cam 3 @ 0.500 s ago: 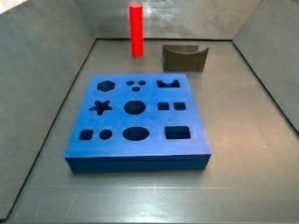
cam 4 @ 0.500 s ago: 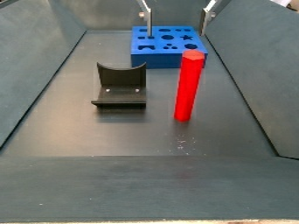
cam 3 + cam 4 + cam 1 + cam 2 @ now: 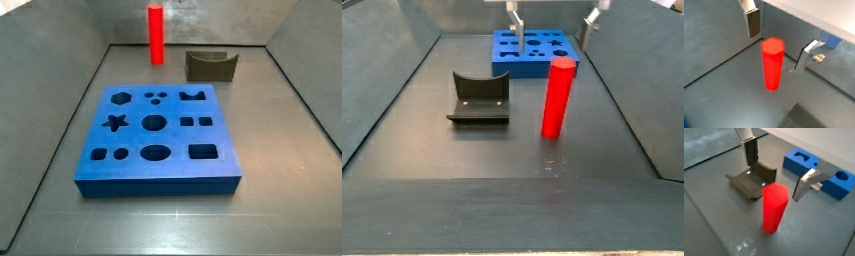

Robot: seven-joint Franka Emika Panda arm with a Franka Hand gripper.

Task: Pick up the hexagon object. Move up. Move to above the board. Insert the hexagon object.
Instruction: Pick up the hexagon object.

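Nothing is done yet. The hexagon object (image 3: 559,97) is standing upright on the grey floor, untouched, near the dark notched block (image 3: 478,98) and well apart from the board (image 3: 158,137). The gripper (image 3: 779,34) is hovering above it, fingers (image 3: 753,23) spread wide and holding nothing. Grasp, lift, move over the board and insertion into the hexagon hole (image 3: 122,98) are all remaining.

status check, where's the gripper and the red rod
Gripper open, hovering above tall red hexagon rod, not touching. Rod upright on grey floor, beside dark olive notched block. Blue board clear.
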